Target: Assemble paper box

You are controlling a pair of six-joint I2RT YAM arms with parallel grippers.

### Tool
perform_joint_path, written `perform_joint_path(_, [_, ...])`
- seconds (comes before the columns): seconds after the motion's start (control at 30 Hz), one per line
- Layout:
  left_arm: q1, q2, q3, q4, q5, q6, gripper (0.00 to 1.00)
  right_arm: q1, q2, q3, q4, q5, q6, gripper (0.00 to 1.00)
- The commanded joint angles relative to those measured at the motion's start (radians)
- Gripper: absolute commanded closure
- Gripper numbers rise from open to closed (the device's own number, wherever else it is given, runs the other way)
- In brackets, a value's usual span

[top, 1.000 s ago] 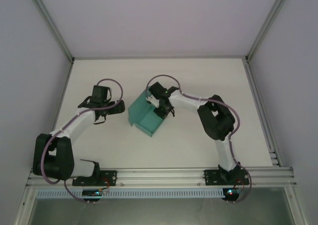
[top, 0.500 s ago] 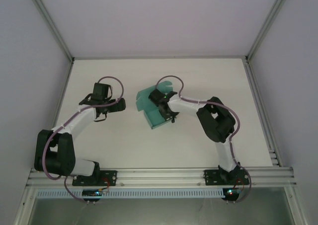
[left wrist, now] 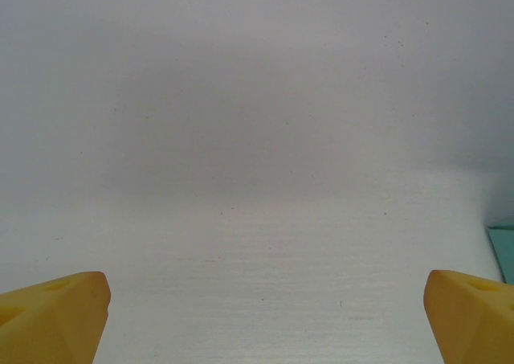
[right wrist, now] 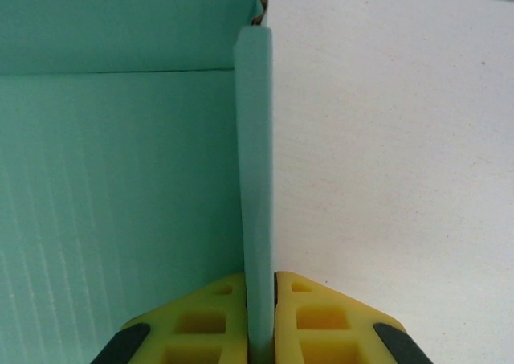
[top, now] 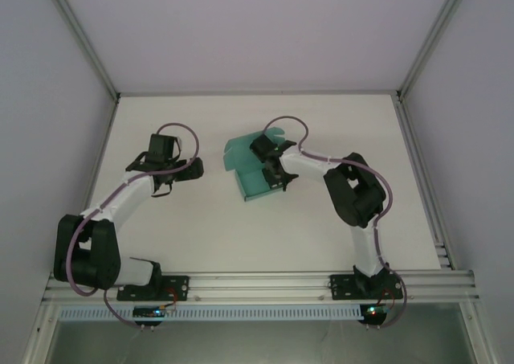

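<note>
The teal paper box lies partly folded at the table's middle, with flaps raised at its far side. My right gripper is shut on one upright wall of it. In the right wrist view the yellow fingers pinch that thin teal wall edge-on, with my right gripper at its base, teal panel to the left and bare table to the right. My left gripper hovers open to the left of the box, apart from it. My left gripper has its yellow fingertips spread wide over bare table, and a sliver of the box shows at the right edge.
The white table is bounded by white walls with aluminium posts at the back corners. An aluminium rail holding both arm bases runs along the near edge.
My right gripper has carried the box to the right and back, turning it, so it now sits more compact and farther from the left gripper. The left arm has hardly moved.
</note>
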Motion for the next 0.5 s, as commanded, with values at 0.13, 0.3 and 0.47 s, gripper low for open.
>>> perform_joint_path(0.13, [0.006,-0.018,-0.004,-0.011,0.027,-0.020,0.00,-0.016,0.116,-0.036,-0.159,0.103,0.166,1.00])
perform_joint_path(0.3, [0.004,-0.038,-0.011,-0.007,0.027,-0.025,0.01,-0.009,0.125,-0.042,-0.227,0.203,0.337,1.00])
perform_joint_path(0.47, [0.004,-0.038,-0.004,-0.005,0.047,-0.012,0.00,0.000,0.050,-0.069,-0.135,0.120,0.327,0.96])
